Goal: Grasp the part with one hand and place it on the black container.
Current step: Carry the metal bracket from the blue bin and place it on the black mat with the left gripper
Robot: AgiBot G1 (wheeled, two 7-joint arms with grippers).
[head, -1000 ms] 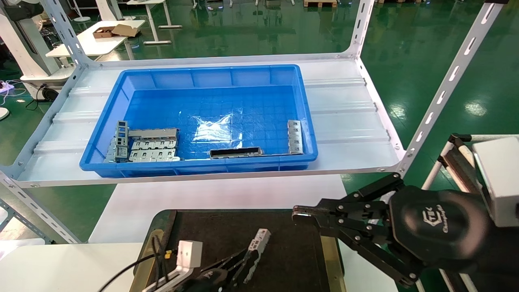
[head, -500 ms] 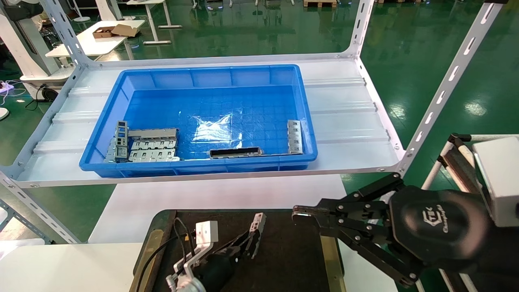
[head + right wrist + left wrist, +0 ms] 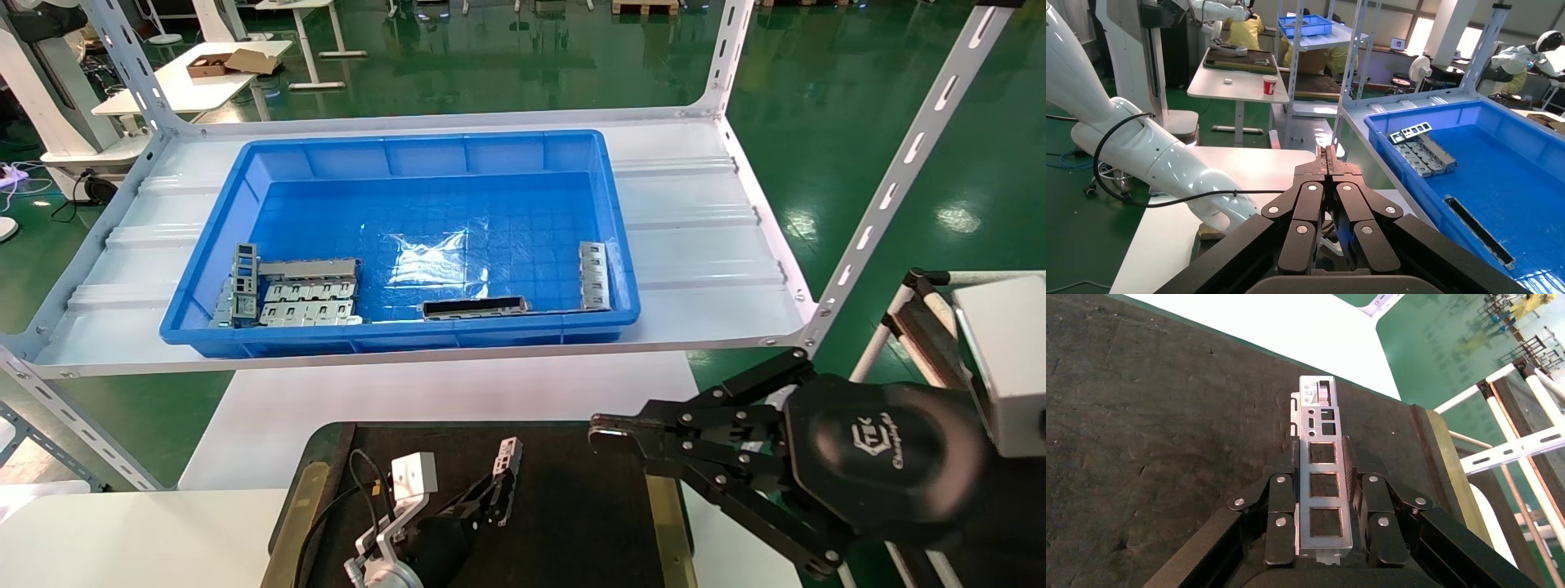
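Left gripper (image 3: 498,490) clamped on part (image 3: 505,465), bottom centre of head view | part over black tray (image 3: 588,506), tip pointing up-frame | right gripper (image 3: 601,431) pinched shut, empty, right edge | blue bin (image 3: 425,147) up top

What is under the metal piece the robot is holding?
Under the part, held by the left gripper, is the dark floor of the black container. The spot right beneath the part is covered, so whether it touches cannot be told. The right gripper hangs beside the container.
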